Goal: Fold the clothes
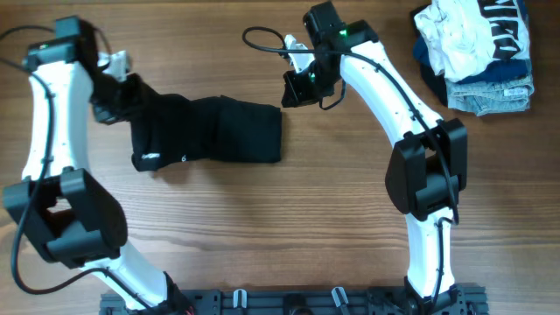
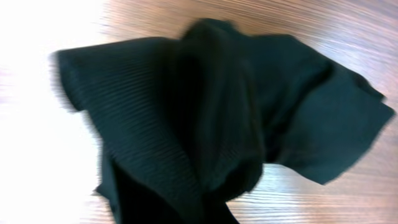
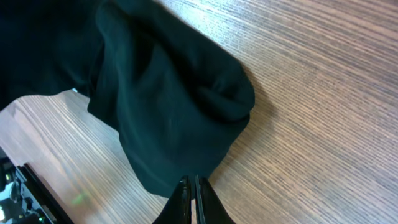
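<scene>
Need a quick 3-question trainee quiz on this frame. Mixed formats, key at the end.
1. True or false: the heap of clothes touches the black garment.
2. On the right gripper, the jaws are: A) wide open, B) shut, C) out of view.
3. Fill in: the garment's small white mark lies near the end by the ____ gripper.
Key: 1 false; 2 B; 3 left.

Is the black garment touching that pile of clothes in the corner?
Apart. The overhead view shows a wide stretch of bare table between the garment and the pile.
</scene>
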Robot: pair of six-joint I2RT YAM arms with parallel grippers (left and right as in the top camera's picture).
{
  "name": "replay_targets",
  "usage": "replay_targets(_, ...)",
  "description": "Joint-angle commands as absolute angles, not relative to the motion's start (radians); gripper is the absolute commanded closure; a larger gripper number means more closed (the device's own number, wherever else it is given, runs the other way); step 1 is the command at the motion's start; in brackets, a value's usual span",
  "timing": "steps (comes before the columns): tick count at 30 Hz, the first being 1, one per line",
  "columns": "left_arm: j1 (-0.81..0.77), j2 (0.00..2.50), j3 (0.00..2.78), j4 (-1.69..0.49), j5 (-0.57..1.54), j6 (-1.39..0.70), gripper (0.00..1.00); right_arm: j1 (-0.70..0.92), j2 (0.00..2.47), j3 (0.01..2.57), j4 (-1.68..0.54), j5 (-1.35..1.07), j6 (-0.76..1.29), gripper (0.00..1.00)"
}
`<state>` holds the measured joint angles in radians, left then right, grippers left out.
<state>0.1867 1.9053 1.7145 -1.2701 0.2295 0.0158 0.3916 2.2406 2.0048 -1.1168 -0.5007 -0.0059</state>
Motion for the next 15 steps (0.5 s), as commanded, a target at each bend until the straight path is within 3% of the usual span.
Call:
replay_targets(1,0.067,1.885,1.732,-1.222,0.331,-0.052,0.96,0.332,2.230,2.030,-1.115,-0.529,-0.015,0.96)
replay_targets(4,-0.019,1.885,1.732,-1.158,0.435,-0.070,0.96,0.261,2.183,2.032,-1.115,-0.529,0.001,0.96)
replay_targets(9,-0.165,1.900,1.732,-1.095,0.437,-0.129,0.96,0.079,2.089,2.032,-1.100,-0.534,0.011,0.96)
replay_targets(15,-0.265,1.962,1.732,-1.060,0.434,-0.129,0.91,-0.001,2.077,2.032,-1.105,-0.588,0.008,0.96)
